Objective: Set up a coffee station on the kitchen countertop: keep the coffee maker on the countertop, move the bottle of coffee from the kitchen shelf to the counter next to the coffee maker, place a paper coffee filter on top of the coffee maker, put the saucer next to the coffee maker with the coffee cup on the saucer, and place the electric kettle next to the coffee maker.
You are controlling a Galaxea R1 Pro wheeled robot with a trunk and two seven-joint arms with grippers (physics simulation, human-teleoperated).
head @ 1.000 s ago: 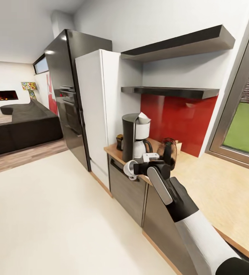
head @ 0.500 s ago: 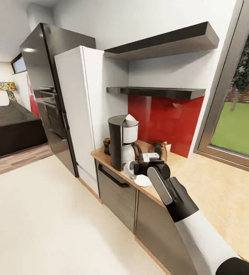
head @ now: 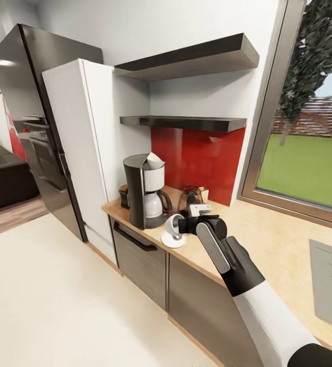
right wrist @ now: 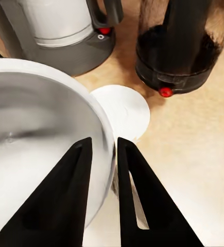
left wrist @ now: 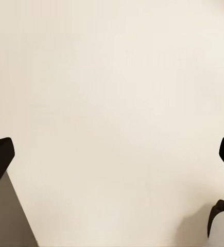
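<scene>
My right gripper [head: 182,225] is shut on the rim of the white coffee cup [head: 173,227], one finger inside and one outside [right wrist: 103,150]. The cup [right wrist: 34,149] hangs just over the white saucer [head: 174,240] near the countertop's [head: 268,239] front edge; contact cannot be told. Beyond the saucer [right wrist: 123,110] stand the black-and-white coffee maker [head: 144,192] and the dark electric kettle [head: 191,198]. A paper coffee filter [head: 154,161] sits on the coffee maker. The small brown bottle of coffee [head: 123,196] stands behind the maker. My left gripper [left wrist: 112,154] is open over pale floor.
The thin kitchen shelf [head: 184,122] and a thicker board [head: 186,58] hang above the red backsplash. A white fridge [head: 79,148] and black tall unit [head: 28,122] stand left of the counter. A large window [head: 303,153] is right. A grey panel [head: 331,280] lies in the countertop at far right.
The camera has swung right and closer, so the whole scene has shifted left. My right gripper with the cup has passed from off the counter's front edge to above the saucer.
</scene>
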